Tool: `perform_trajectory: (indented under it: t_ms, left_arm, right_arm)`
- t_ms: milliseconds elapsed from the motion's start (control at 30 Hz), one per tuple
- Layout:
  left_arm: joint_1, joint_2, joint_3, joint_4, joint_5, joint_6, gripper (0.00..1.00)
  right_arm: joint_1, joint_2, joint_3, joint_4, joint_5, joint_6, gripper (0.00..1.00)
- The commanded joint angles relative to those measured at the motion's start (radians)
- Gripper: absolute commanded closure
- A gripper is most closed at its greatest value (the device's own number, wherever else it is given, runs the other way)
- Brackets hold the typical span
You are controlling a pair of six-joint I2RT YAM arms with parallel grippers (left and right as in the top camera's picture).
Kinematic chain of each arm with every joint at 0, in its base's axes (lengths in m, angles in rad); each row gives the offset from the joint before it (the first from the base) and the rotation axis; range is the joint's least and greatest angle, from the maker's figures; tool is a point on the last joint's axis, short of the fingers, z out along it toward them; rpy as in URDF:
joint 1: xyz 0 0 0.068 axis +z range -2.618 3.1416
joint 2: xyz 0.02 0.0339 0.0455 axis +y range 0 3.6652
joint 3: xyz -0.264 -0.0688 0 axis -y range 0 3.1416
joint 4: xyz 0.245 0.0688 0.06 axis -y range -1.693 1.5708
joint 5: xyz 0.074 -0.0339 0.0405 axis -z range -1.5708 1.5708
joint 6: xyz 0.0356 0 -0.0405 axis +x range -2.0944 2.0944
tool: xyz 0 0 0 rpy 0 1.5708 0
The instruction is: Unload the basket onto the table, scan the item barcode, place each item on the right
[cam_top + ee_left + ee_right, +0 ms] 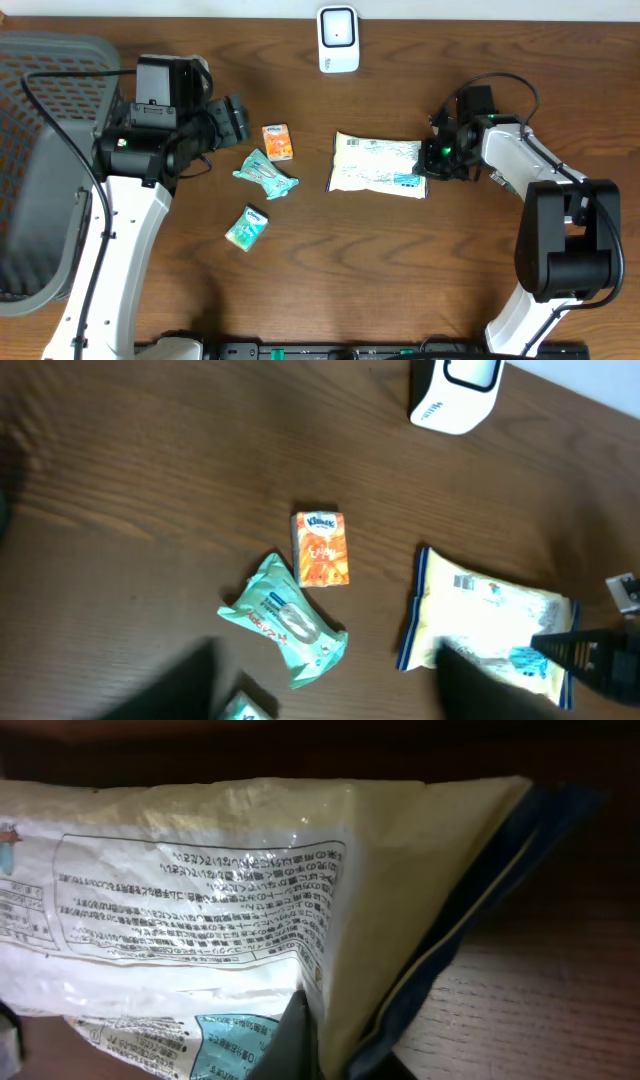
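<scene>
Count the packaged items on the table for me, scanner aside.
4: orange Kleenex pack near centre; larger teal pack just in front of it; small teal pack nearer the front edge; big white bag at the right gripper. The arms may hide more.

The bench (400, 270) is dark brown with a streaked wood grain. The scanner (338, 40) is white with a black-framed pale window. The large packet (375, 165) is pale cream, edged in dark blue, with fine black print and a turquoise patch. The tissue pack (278, 142) is orange with a blue-and-white logo. The crumpled pouch (266, 174) and the small pouch (246, 227) are mint green.
</scene>
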Motion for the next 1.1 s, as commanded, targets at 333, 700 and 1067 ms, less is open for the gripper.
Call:
perform_trajectory:
  t_ms: [333,700,1067]
  left_arm:
    - [-0.19,0.428,-0.065,0.344,0.487,0.007,0.93]
    - [-0.242,0.604,-0.065,0.526,0.623,0.046,0.93]
    - [-0.289,0.737,-0.07,0.533,0.534,0.018,0.93]
  right_arm:
    - [0.008,-0.01,0.013,0.006,-0.043,-0.004,0.32]
    - [0.008,-0.01,0.013,0.006,-0.043,-0.004,0.31]
    - [0.008,-0.01,0.013,0.01,-0.072,-0.011,0.19]
